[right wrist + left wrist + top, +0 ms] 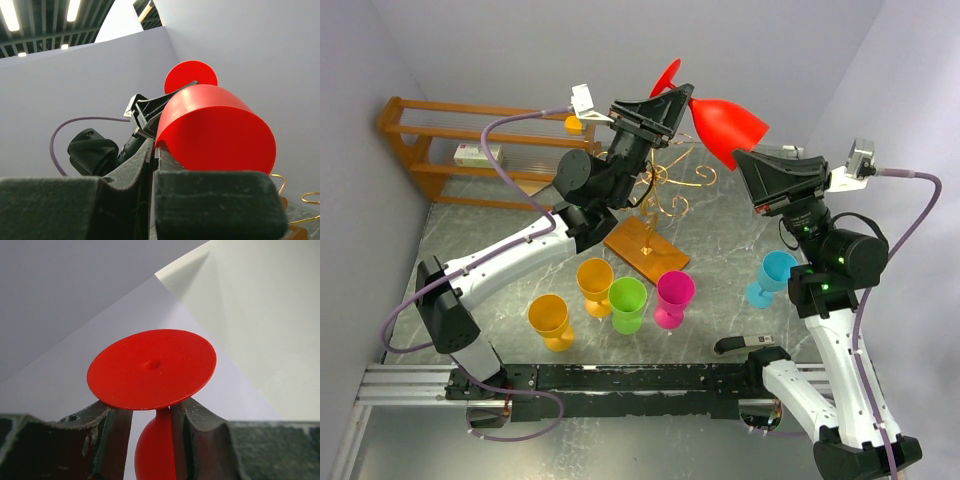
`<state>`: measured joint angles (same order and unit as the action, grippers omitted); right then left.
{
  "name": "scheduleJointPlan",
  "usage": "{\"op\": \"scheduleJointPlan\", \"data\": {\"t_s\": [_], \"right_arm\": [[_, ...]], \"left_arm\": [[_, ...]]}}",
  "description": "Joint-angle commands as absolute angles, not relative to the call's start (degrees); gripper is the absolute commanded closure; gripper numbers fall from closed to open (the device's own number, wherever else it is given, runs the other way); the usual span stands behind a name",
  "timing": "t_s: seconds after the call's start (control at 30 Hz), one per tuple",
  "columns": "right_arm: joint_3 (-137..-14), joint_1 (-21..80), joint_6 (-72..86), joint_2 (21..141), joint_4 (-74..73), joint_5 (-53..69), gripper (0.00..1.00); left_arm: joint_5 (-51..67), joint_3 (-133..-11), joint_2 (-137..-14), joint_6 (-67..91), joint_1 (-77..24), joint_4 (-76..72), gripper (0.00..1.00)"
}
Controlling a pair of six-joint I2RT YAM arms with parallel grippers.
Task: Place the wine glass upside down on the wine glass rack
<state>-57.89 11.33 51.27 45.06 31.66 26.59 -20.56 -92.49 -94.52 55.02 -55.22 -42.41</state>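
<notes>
Both grippers [682,100] [745,162] grip red wine glass [725,128]; no writing legible.

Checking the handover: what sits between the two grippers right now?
The red wine glass spans the gap in the top view: left gripper around its stem, right gripper pinching the bowl's rim. Nothing else lies between.

Top view high behind arms; wrist views close, upward; all share red glass [725,128].
</notes>
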Motion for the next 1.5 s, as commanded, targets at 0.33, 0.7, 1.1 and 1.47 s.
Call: {"op": "scheduleJointPlan", "data": {"t_s": [0.33, 0.7, 1.1, 1.47], "right_arm": [[-57.85, 11.50, 52.34, 45.33, 30.15, 29.62, 1.00], [-60.99, 11.43, 47.39, 43.63, 16.60, 25.05, 0.65], [-64.62, 11.43, 41.01, 44.58, 8.33, 27.22, 0.33], [-67.21, 11.50, 41.96, 49.25, 10.33, 32.84, 0.33]], "left_arm": [[-19.38, -95.06, -94.93, 52.68, -54.93, -43.09, 0.87], [-20.50, -93.31, -90.59, 38.48, -54.85, -42.65, 0.93], [-20.17, -87.44, -75.84, 12.22, -54.47, -25.36, 0.93], [-21.31, -77.82, -63.96, -1.67, -54.32, -14.58, 0.93]]}}
